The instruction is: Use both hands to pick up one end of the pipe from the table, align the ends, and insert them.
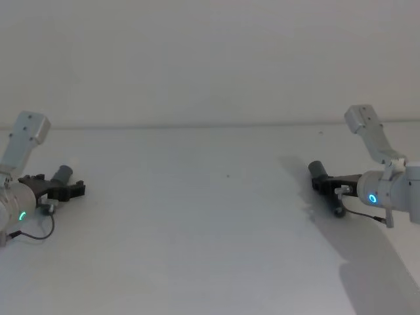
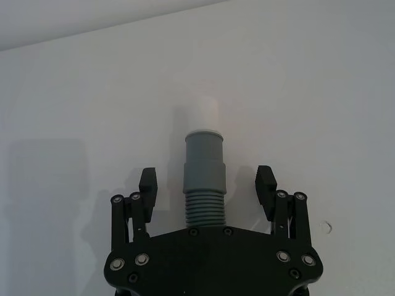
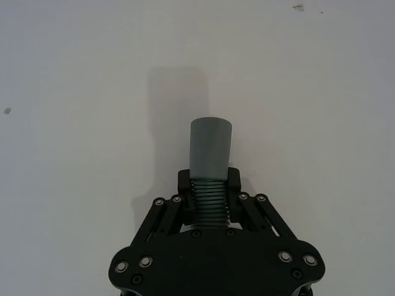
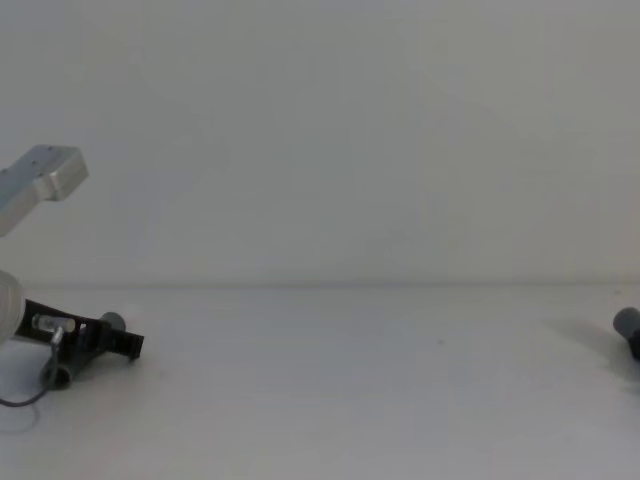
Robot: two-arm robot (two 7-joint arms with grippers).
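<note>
On the white table [image 1: 210,230] at the far left lies a grey ribbed pipe piece [image 2: 204,169] with a whitish tip [image 2: 207,113]. My left gripper [image 2: 207,185] is open around it, a finger [image 2: 148,185] standing clear on each side. In the head view this gripper [image 1: 65,190] and its pipe piece [image 1: 62,174] sit near the left edge. At the far right my right gripper [image 3: 208,185] is shut on the ribbed part of the other pipe piece [image 3: 210,148], whose smooth grey cuff sticks out past the fingertips. The head view shows that gripper [image 1: 321,184] low over the table.
A thin black cable [image 1: 39,230] hangs in a loop beside the left wrist. A wide stretch of bare table lies between the two arms. The white wall [image 1: 210,59] rises behind the table's far edge.
</note>
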